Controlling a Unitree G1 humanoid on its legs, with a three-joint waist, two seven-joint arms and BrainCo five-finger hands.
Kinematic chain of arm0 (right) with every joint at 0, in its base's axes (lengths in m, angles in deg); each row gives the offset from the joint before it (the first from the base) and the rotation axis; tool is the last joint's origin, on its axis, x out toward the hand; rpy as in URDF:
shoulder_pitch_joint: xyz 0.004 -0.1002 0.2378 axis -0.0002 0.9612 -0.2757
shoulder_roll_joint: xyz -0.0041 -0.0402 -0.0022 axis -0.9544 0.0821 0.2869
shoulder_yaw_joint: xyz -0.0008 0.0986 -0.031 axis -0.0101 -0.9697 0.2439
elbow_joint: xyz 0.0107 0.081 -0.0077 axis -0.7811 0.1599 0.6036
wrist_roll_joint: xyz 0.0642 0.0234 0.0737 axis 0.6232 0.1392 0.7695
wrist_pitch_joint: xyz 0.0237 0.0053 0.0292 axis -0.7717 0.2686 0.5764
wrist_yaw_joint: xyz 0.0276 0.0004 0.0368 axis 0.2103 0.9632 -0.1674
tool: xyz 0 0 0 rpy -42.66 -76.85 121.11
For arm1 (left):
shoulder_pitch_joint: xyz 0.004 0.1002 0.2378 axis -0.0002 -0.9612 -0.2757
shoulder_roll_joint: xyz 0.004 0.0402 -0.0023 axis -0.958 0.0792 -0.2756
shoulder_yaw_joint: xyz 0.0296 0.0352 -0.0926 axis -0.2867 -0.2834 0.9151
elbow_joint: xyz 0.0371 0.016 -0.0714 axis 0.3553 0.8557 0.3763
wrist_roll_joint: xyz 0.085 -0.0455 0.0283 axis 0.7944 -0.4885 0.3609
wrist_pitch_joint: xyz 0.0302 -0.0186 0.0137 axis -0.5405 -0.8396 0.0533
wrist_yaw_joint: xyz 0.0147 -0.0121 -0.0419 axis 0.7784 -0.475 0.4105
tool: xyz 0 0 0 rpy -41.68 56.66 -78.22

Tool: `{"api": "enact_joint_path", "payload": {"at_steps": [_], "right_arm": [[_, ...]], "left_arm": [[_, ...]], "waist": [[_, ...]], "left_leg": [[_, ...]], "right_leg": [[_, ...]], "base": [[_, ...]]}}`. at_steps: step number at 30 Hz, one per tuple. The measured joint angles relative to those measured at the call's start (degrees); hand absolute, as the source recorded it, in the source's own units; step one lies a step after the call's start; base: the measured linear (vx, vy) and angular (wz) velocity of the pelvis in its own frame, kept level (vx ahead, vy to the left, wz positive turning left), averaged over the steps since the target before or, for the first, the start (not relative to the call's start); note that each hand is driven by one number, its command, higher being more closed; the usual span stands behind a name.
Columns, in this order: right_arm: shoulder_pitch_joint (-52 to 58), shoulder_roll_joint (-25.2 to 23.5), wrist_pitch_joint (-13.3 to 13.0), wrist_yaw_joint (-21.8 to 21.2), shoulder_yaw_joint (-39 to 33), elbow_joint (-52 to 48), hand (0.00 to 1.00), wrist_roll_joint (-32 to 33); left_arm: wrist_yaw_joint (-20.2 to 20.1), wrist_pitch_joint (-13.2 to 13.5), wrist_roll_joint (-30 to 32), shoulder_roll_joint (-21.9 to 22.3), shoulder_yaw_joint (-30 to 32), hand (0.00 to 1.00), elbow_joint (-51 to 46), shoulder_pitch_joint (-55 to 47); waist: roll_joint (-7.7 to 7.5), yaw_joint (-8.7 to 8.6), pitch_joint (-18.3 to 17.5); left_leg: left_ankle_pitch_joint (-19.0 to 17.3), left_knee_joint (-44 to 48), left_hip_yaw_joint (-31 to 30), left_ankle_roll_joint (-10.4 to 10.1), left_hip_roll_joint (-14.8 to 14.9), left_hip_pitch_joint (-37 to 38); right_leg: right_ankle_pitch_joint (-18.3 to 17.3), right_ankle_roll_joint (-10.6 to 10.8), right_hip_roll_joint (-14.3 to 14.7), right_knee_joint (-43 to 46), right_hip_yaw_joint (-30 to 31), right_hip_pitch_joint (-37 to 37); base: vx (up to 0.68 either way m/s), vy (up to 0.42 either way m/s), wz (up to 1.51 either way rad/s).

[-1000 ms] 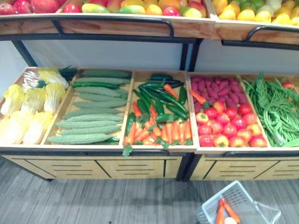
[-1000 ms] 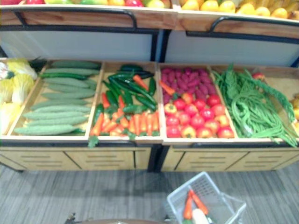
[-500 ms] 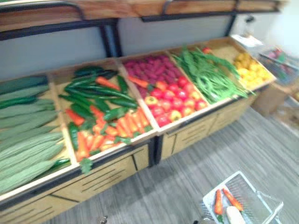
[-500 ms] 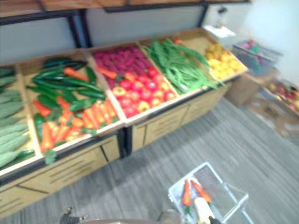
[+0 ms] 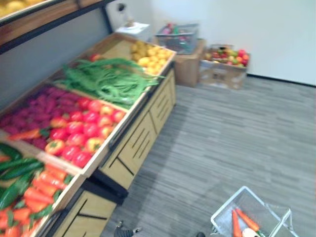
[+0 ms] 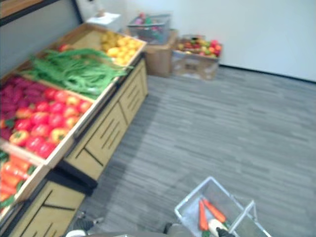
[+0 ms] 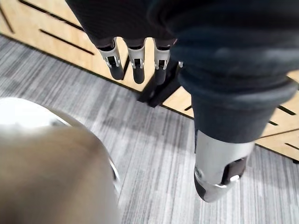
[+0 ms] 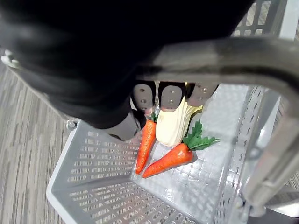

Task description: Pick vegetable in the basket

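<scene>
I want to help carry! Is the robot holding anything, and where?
The right hand holds the basket by its handle; the left hand holds nothing.

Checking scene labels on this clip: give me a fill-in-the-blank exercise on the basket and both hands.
The grey basket holds ___ carrots beside a pale cabbage. The right hand is curled round the basket's ___. The left hand hangs open, fingers straight, above the grey ___.
Missing: two; handle; floor.
</scene>
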Motion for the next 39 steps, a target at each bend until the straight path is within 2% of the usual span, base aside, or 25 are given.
{"api": "enact_joint_path", "payload": {"at_steps": [2, 5, 6, 7, 8, 9, 11, 14, 19, 22, 25, 26, 28, 29, 36, 39], "right_arm": [[0.2, 0.2, -0.2, -0.4, 0.2, 0.0, 1.0, -0.1], [0.1, 0.2, -0.2, -0.4, 1.3, 0.0, 1.0, -0.2], [0.0, 0.2, -0.3, -0.4, 1.7, -0.2, 1.0, -0.2], [-0.4, 0.4, -0.4, -0.4, 2.0, -0.3, 1.0, -0.2], [0.2, -0.6, -0.7, -0.5, 2.1, -0.8, 1.0, -0.2], [1.2, -1.3, -0.6, -0.4, 2.1, -0.9, 1.0, -0.2], [2.5, -1.8, -0.6, -0.4, 2.3, -1.9, 1.0, -0.1], [3.7, -2.8, -0.9, -0.4, 2.4, -4.2, 1.0, 0.0], [3.8, -3.4, -1.1, -1.5, 2.4, -5.1, 1.0, -0.2], [3.8, -3.5, -1.2, -2.3, 2.3, -5.1, 1.0, -0.4], [4.0, -4.4, -1.2, -2.7, 2.2, -5.1, 1.0, -0.7], [3.9, -4.7, -1.3, -2.8, 2.2, -5.0, 1.0, -0.8], [3.9, -4.9, -1.3, -2.9, 2.2, -4.6, 1.0, -2.4], [4.1, -4.9, -1.2, -3.6, 2.2, -4.5, 1.0, -2.9], [5.3, -3.9, -1.1, -4.0, 1.6, -2.0, 1.0, -2.9], [4.9, -3.3, -1.1, -4.9, 1.6, -0.8, 1.0, -2.8]], "left_arm": [[0.4, 0.2, 0.0, 0.4, 0.0, 0.0, 0.0, -0.5], [0.5, 0.4, 0.1, 0.5, 0.0, 0.0, 0.1, -0.8], [0.5, 0.4, 0.2, 0.7, 0.0, 0.0, 0.1, -1.0], [0.3, 0.4, 0.3, 0.7, 0.1, 0.0, 0.1, -1.0], [0.4, 0.3, 0.8, 0.1, -0.1, 0.0, 0.1, -0.7], [0.4, 0.5, 2.0, -0.6, 0.0, 0.0, 0.0, -0.3], [0.5, 0.6, 2.1, -0.9, 0.1, 0.0, 0.0, -0.6], [0.3, 0.8, 2.4, -0.7, -0.5, 0.0, 0.0, -0.5], [-0.8, 0.9, 1.7, -0.7, -1.1, 0.0, -0.1, -0.4], [-1.2, 0.9, 1.2, -0.5, -1.1, 0.0, -0.3, -0.3], [-2.2, 0.9, -1.9, -0.4, -0.5, 0.0, -0.4, -0.5], [-2.4, 1.0, -3.1, -0.4, -0.2, 0.0, -0.4, -0.5], [-3.0, 1.2, -5.1, -0.5, 0.7, 0.0, -0.4, -0.9], [-3.4, 1.3, -5.8, -0.5, 0.7, 0.0, 0.1, -1.3], [-6.4, 1.3, -11.5, -0.2, -0.1, 0.0, 4.7, -1.9], [-7.1, 1.3, -12.3, -0.3, -0.2, 0.0, 5.9, -1.7]], "waist": [[0.01, 0.92, 0.0], [0.35, 1.16, 0.1], [0.72, 1.19, 0.0], [1.04, 1.37, 0.0], [0.23, 0.89, 0.1], [-1.15, 1.13, 0.2], [-2.05, 1.24, 0.0], [-2.14, 1.23, -0.3], [-2.12, 1.56, -0.3], [-2.02, 2.68, -0.2], [-2.22, 2.61, -0.4], [-2.43, 2.67, -0.6], [-2.83, 3.0, -1.0], [-2.81, 2.9, -1.8], [-1.27, 2.5, -4.6], [-0.97, 2.5, -4.9]], "left_leg": [[-0.6, -9.7, -12.7, -0.9, -7.1, 0.2], [-0.1, -22.3, -24.8, -0.7, -11.5, 0.5], [1.0, -25.3, -26.5, -0.7, -11.7, 0.7], [0.9, -27.0, -26.2, -0.5, -11.9, 0.7], [0.7, -27.7, -24.8, -0.1, -13.1, 0.4], [0.9, -28.1, -23.3, 0.9, -14.3, 0.5], [1.1, -29.5, -21.3, 1.8, -16.1, 2.1], [1.1, -31.0, -19.2, 2.0, -17.4, 4.0], [0.7, -31.1, -17.1, 2.6, -17.0, 5.7], [0.7, -30.8, -15.7, 2.6, -16.1, 7.4], [0.5, -30.8, -16.1, 2.7, -16.5, 7.5], [0.1, -30.9, -16.2, 3.4, -16.5, 7.2], [0.1, -30.6, -16.1, 3.5, -16.8, 6.1], [0.2, -30.5, -16.1, 3.5, -16.5, 5.4], [0.8, -32.0, -17.1, 2.6, -15.4, 5.4], [1.1, -32.7, -17.1, 2.1, -15.1, 5.9]], "right_leg": [[1.6, 1.5, 0.5, -1.5, 6.8, -0.3], [2.3, 3.3, 2.0, -3.7, 14.0, -1.8], [2.5, 3.7, 2.3, -4.0, 14.3, -2.6], [3.7, 4.5, 2.1, -4.3, 14.5, -3.2], [5.0, 5.8, 0.9, -6.2, 15.2, -2.9], [6.4, 6.5, -0.8, -7.5, 15.5, -2.9], [7.0, 7.2, -2.6, -7.6, 16.1, -2.8], [7.1, 7.4, -3.8, -7.6, 16.5, -2.3], [7.0, 7.4, -3.5, -5.2, 14.9, -2.7], [6.6, 7.0, -2.7, -0.1, 12.6, -4.2], [5.6, 6.5, -3.4, 1.6, 10.2, -4.3], [5.2, 6.1, -3.6, 0.7, 9.5, -4.3], [4.8, 5.9, -4.0, -1.4, 8.3, -4.2], [5.4, 6.7, -4.0, -3.1, 7.5, -4.0], [10.1, 6.2, -2.2, -13.2, 5.9, 0.4], [11.1, 6.0, -1.6, -14.6, 6.0, 0.9]], "base": [[0.0, 0.109, -1.71], [-0.05, 0.201, -1.27], [-0.04, 0.209, -1.25], [-0.03, 0.205, -0.83], [0.01, 0.244, -0.67], [0.03, 0.242, -0.34], [0.07, 0.245, -0.34], [0.11, 0.177, -0.24], [0.07, 0.037, -0.16], [0.01, -0.024, -0.15], [-0.06, -0.015, 0.07], [-0.08, -0.009, 0.1], [-0.08, -0.035, -0.04], [-0.08, -0.047, -0.05], [0.01, -0.048, 0.05], [0.08, -0.038, -0.06]]}}
